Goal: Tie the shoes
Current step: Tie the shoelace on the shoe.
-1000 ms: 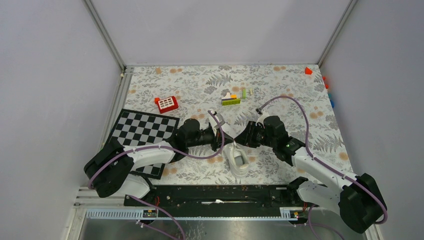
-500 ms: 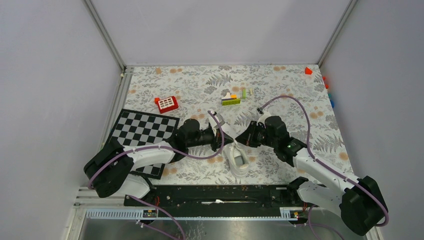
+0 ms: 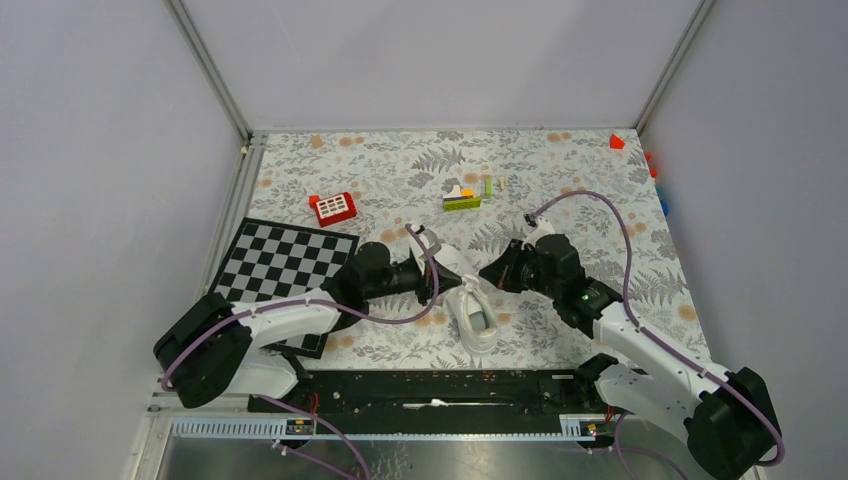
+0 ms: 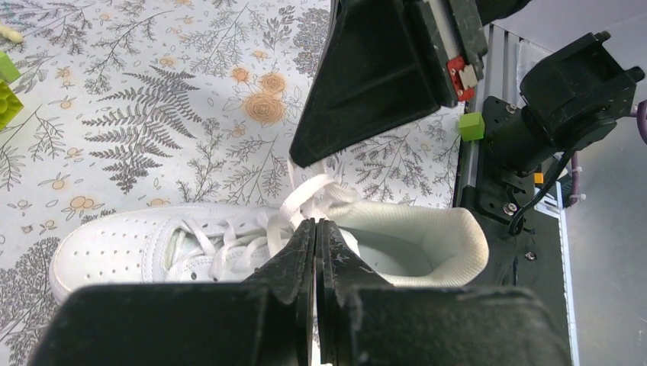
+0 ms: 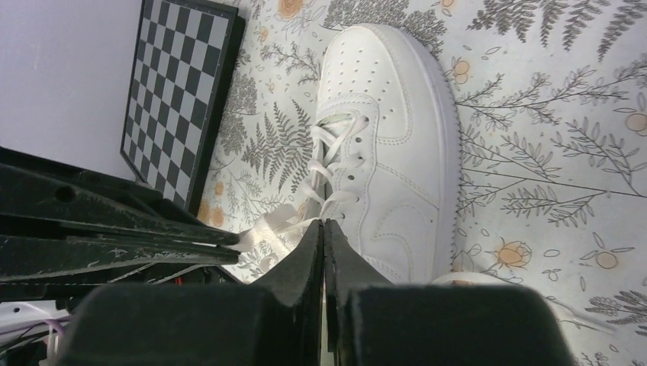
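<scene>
The right fingers (image 5: 305, 253) have just closed on a lace (image 5: 271, 223); the left fingers (image 4: 299, 248) pinch the other, so tightening can begin.

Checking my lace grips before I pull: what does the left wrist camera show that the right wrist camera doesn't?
Left wrist only: the shoe's open mouth and a small green block. Right wrist only: the checkerboard. Both: the white sneaker, its laces, and that camera's own gripper shut on a lace: left gripper, right gripper.

Matt smooth sneaker (image 5: 397, 137) w/ cloth laces (image 5: 263, 227).
</scene>
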Robot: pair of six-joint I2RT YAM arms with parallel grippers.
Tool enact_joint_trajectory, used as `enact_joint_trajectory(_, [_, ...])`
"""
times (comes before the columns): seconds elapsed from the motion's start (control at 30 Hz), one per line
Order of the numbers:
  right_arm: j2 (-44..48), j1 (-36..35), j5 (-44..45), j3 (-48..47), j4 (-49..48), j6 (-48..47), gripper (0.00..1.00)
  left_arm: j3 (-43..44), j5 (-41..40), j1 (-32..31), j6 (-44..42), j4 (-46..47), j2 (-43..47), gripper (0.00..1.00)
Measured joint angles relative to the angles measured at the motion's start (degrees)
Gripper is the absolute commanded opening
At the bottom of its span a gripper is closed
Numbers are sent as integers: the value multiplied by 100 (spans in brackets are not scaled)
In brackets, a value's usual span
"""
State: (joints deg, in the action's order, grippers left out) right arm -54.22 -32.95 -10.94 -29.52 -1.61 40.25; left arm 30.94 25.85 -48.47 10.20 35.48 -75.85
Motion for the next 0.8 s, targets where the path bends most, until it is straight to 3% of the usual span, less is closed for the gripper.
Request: enact_joint_trajectory(0.8, [262, 125, 706, 81, 173, -76, 0, -1040, -538, 0, 756, -588, 1558, 0])
